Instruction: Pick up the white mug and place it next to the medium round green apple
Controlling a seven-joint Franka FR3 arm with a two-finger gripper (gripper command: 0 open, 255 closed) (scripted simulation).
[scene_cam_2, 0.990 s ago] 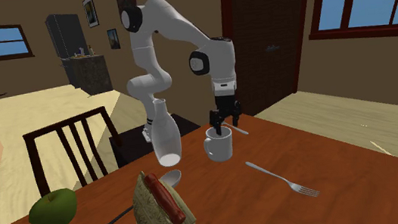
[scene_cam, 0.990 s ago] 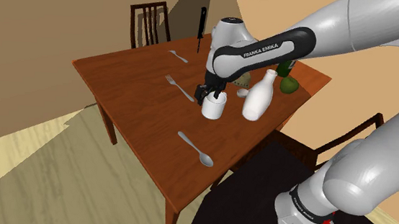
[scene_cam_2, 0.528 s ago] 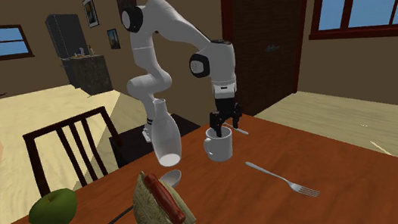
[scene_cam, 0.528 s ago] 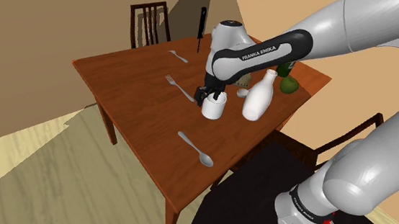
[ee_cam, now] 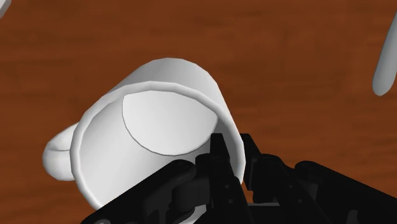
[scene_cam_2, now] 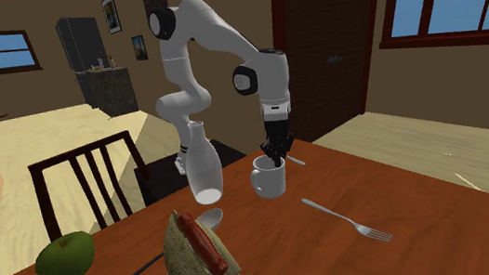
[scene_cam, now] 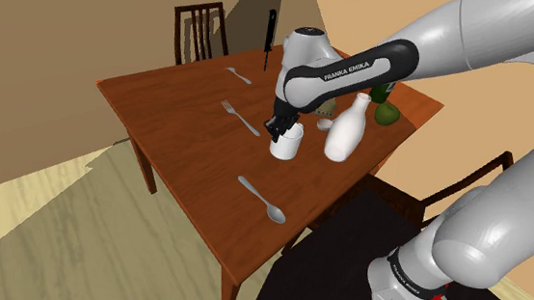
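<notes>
Mug (scene_cam_2: 271,180) on table (scene_cam_2: 386,257); bottle (scene_cam_2: 203,169) just beside at second exterior view's left; apple (scene_cam_2: 65,257) further left, well apart.

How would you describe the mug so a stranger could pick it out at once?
Find the brown table. On it, beside a tall white bottle, is the mug. It alone is short, open-topped and handled, with the black gripper pinching its rim.

The pincer (ee_cam: 233,156) has closed, pinching the white mug (ee_cam: 159,118)
</notes>
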